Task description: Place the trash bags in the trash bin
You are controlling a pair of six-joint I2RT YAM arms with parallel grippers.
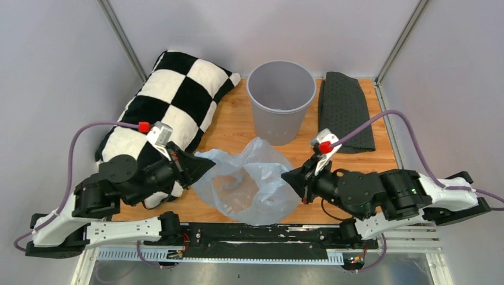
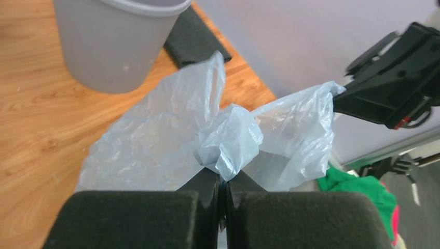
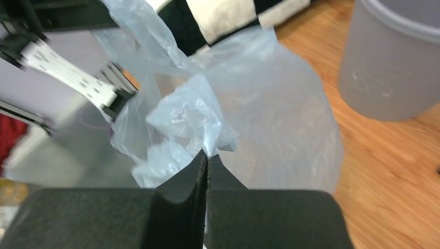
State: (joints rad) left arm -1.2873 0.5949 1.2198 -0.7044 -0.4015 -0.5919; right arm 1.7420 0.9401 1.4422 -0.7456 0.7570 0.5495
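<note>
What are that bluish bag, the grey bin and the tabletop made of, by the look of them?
The trash bag: thin plastic film, pale blue and see-through, crinkled and bunched. The trash bin: apparently moulded plastic, light grey, smooth matt walls with a rolled rim. The table: looks like wood or a wood-look laminate, orange-brown with visible grain.
</note>
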